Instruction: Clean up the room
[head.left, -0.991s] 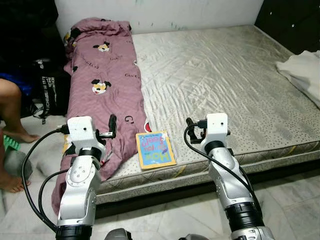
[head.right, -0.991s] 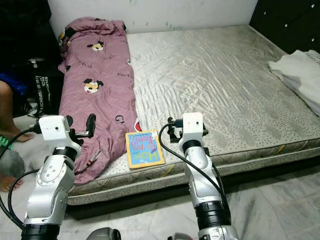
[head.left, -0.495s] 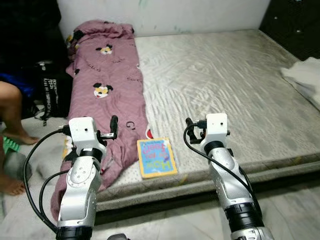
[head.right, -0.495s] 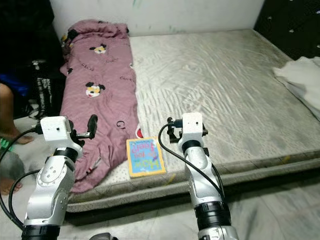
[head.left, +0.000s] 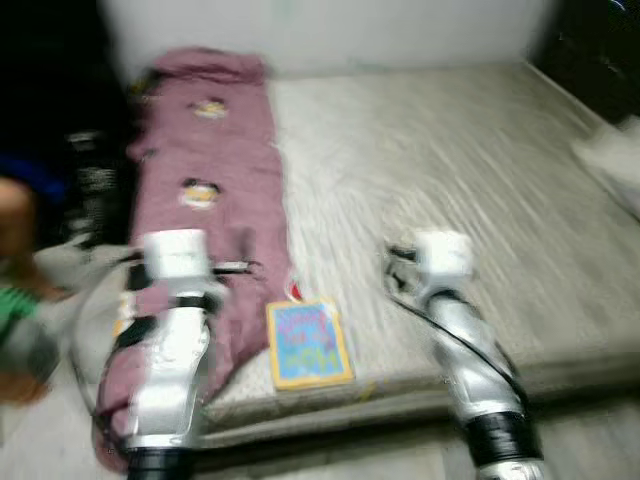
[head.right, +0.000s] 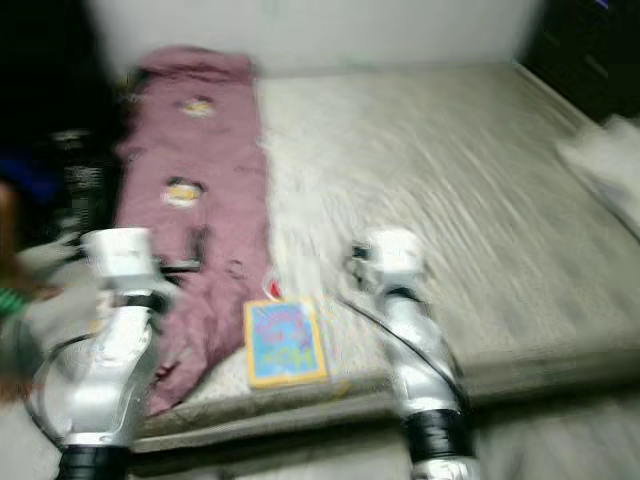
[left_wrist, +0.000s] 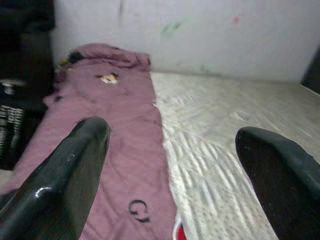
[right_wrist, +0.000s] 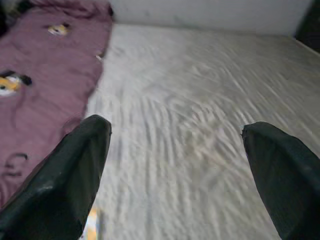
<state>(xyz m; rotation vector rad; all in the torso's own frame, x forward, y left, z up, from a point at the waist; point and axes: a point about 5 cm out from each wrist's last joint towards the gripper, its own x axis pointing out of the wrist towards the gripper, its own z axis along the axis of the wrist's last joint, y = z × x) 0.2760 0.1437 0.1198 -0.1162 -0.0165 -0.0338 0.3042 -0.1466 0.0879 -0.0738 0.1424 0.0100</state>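
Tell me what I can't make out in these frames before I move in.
- Book title: head views are motion-blurred, print unreadable.
- White cloth on the mattress: cut off by the right edge.
- Person at the left: blurred, cut by the edge.
- Red item under the purple blanket: mostly hidden, left wrist view.
- Left hand and right hand: open, holding nothing.

Home bedroom, bare mattress (head.left: 460, 190) low on floor, cartoon-print purple blanket (head.left: 205, 190)
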